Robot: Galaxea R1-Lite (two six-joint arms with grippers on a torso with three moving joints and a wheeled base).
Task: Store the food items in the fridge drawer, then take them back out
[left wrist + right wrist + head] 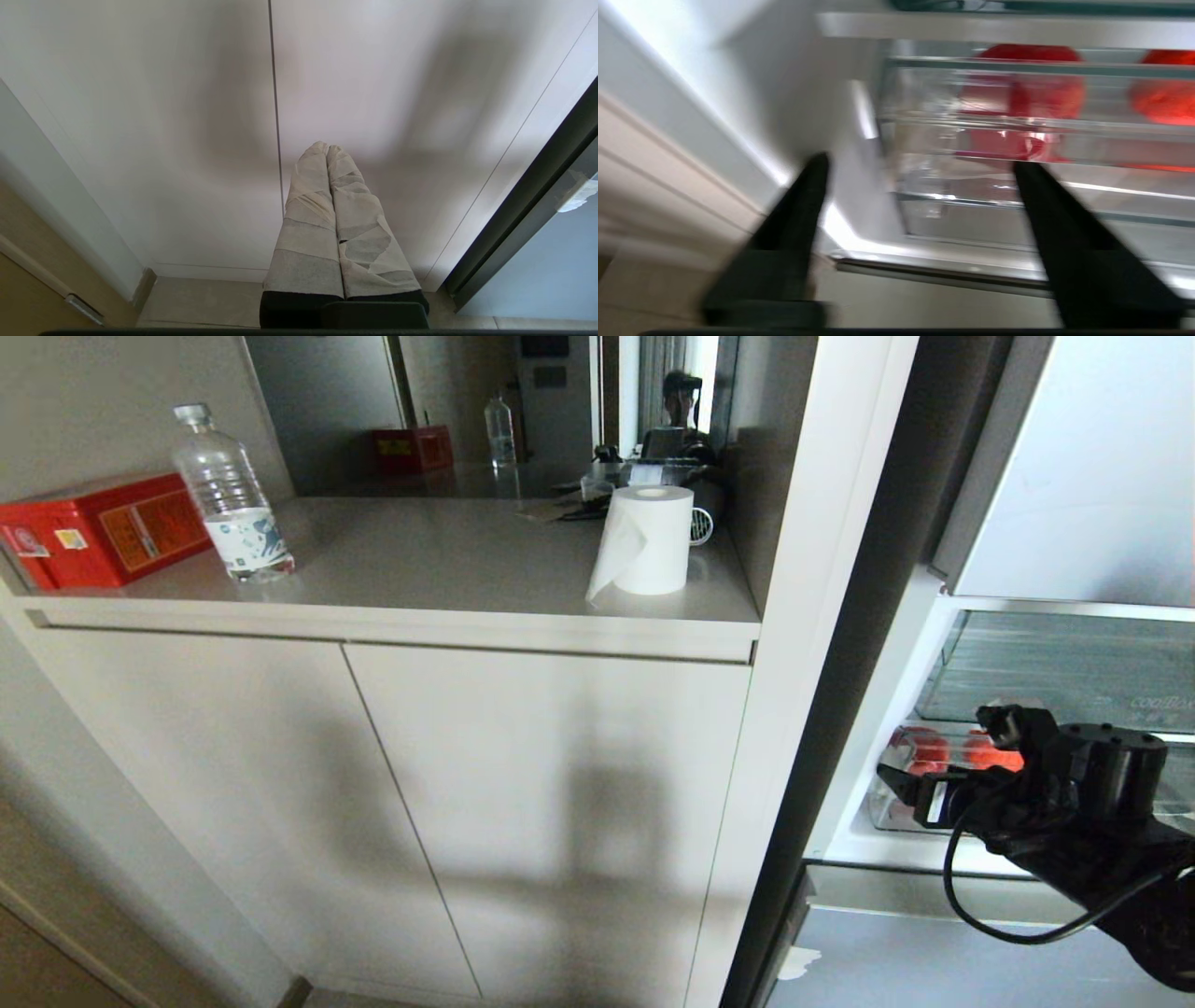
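The fridge drawer (971, 140) of clear plastic sits low in the open fridge, and I also see the drawer (892, 812) in the head view. Two food items lie inside it behind the clear front: a round red one (1031, 88) and an orange-red one (1164, 100). My right gripper (920, 163) hovers just in front of the drawer's left front corner, open, with nothing between its black fingers (808, 196). The right arm (1102, 784) reaches in from the lower right. My left gripper (325, 148), its fingers wrapped in tape, is shut and empty, facing the cabinet doors.
A clear bin with faint lettering (1074, 672) sits above the drawer. The fridge's white side wall (752, 93) and bottom sill (948, 270) are close to the gripper. On the counter (448, 560) to the left stand a paper roll (651, 537), a water bottle (229, 495) and a red box (103, 527).
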